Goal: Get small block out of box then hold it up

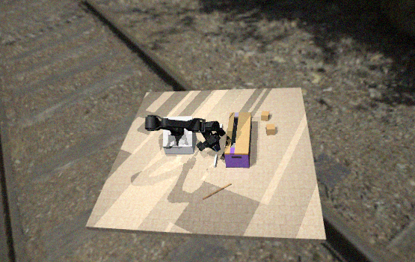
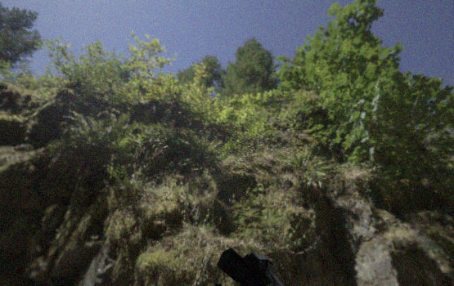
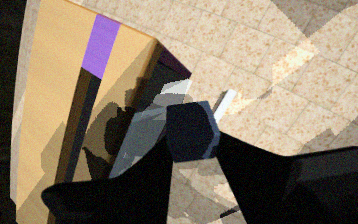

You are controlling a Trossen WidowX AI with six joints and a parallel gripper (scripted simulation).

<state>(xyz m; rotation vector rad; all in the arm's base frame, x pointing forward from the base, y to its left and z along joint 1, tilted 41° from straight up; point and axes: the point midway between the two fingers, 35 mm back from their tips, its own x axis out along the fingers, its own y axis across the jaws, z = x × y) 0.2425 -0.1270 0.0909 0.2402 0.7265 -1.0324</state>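
Observation:
The box has an orange top with a dark slot and a purple end; it stands upright right of the arm. Its clear front faces the arm. My gripper is shut on a dark blue block, which fills the space between the fingertips. In the wrist view the block appears just beside the clear front, above the table; whether it touches the box I cannot tell. In the top view the fingertips and the block are too small and dark to make out. The shelf inside is hidden.
A thin white bar lies near the box's front. A brown stick lies toward the near edge. Two wooden cubes sit beyond the box. The grey-white base is at left. The exterior view shows only a dark arm part.

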